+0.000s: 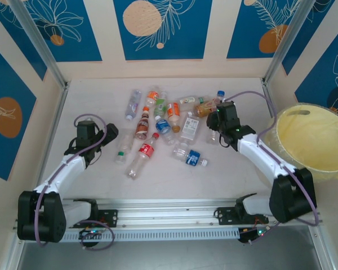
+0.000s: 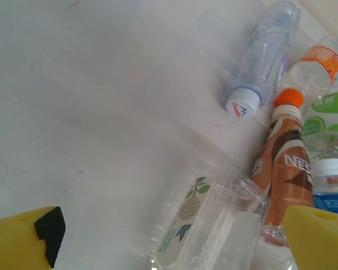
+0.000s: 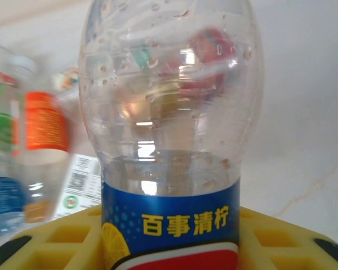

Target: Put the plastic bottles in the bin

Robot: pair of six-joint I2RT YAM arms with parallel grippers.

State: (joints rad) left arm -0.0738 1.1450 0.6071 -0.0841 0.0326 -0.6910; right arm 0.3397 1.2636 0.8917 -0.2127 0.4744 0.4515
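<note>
Several plastic bottles [image 1: 163, 121] lie scattered in the middle of the table. My right gripper [image 1: 217, 125] is at the right edge of that pile. Its yellow fingers [image 3: 281, 239] press both sides of a clear bottle with a blue and red label [image 3: 169, 112]. The pale yellow bin [image 1: 310, 140] stands at the far right, beyond that arm. My left gripper [image 1: 109, 135] is open at the left edge of the pile. A small clear bottle with a leaf label [image 2: 214, 225] lies between its spread fingers [image 2: 28, 239], untouched.
A brown coffee bottle with an orange cap [image 2: 284, 174] and a clear bottle with a white cap [image 2: 265, 56] lie just past the left gripper. A red-labelled bottle [image 1: 143, 154] and a blue-labelled one [image 1: 192, 157] lie nearest the arm bases. Walls enclose the table.
</note>
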